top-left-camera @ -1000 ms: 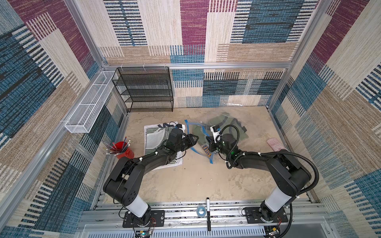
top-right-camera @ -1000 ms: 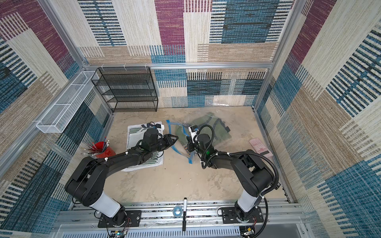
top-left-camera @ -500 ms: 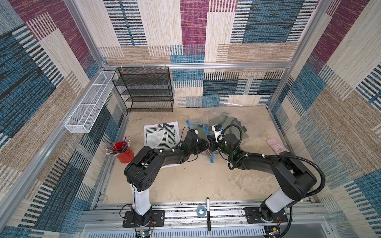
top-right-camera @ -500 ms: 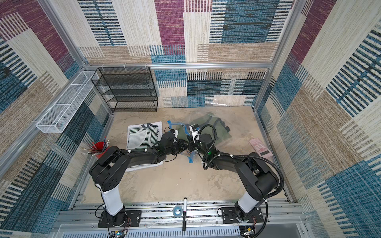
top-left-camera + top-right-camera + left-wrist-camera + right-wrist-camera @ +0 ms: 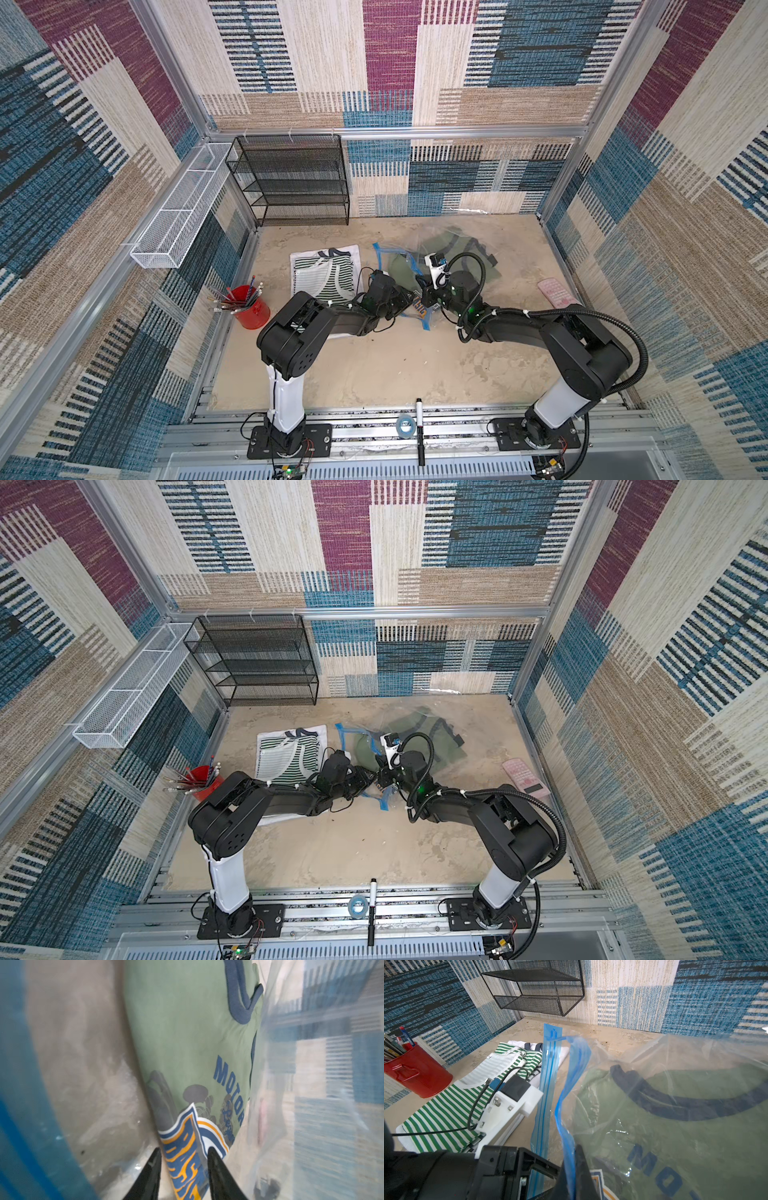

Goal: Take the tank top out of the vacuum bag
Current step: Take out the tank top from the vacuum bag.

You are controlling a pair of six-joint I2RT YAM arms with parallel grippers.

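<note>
The clear vacuum bag (image 5: 446,230) lies mid-table with its blue zip strip (image 5: 550,1068) towards the left. Inside it lies the green tank top (image 5: 461,259) with navy trim and blue lettering (image 5: 187,1032) (image 5: 675,1136). My right gripper (image 5: 574,1153) (image 5: 423,297) is shut on the upper blue lip of the bag and holds the mouth raised. My left gripper (image 5: 184,1150) (image 5: 370,780) reaches into the mouth. Its jaws stand open, with the tank top's printed blue-and-orange hem between them.
A green-striped top (image 5: 322,274) on white cloth lies left of the bag, under the left arm. Further left stands a red cup of pencils (image 5: 251,307). A black wire rack (image 5: 291,183) and white mesh basket (image 5: 178,208) line the back left. A pink item (image 5: 557,293) lies right.
My left arm has moved down into the bag's mouth, reaching the tank top's hem. My right gripper has kept its hold on the blue lip.
</note>
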